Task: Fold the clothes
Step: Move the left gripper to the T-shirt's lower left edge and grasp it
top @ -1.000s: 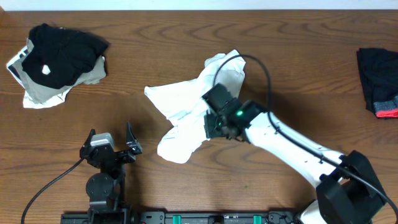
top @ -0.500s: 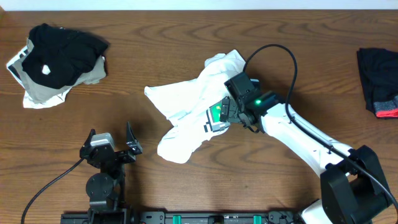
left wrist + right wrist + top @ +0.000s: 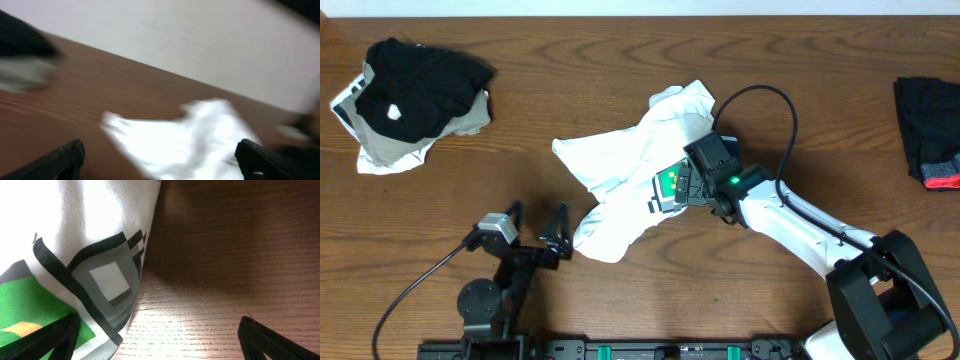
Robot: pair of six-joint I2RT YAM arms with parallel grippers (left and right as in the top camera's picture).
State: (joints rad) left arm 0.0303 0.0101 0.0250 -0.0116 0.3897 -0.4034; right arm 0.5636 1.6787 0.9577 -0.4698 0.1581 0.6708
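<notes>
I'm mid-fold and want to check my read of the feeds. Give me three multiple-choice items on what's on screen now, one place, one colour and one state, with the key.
1. Where does the black garment with red trim lie?
A. At the right edge of the table
B. On the pile at top left
C. At the near edge, in the middle

2. What colour is the solid printed patch on the white T-shirt?
A. Red
B. Green
C. Blue

3. How does the right tool stand?
A. Shut on a sleeve
B. Out of view
C. Open

Key:
1 A: the overhead view shows it at the far right, apart from the shirt.
2 B: the right wrist view shows green beside grey-and-black squares.
3 C: its fingers sit wide apart at that view's lower corners.
</notes>
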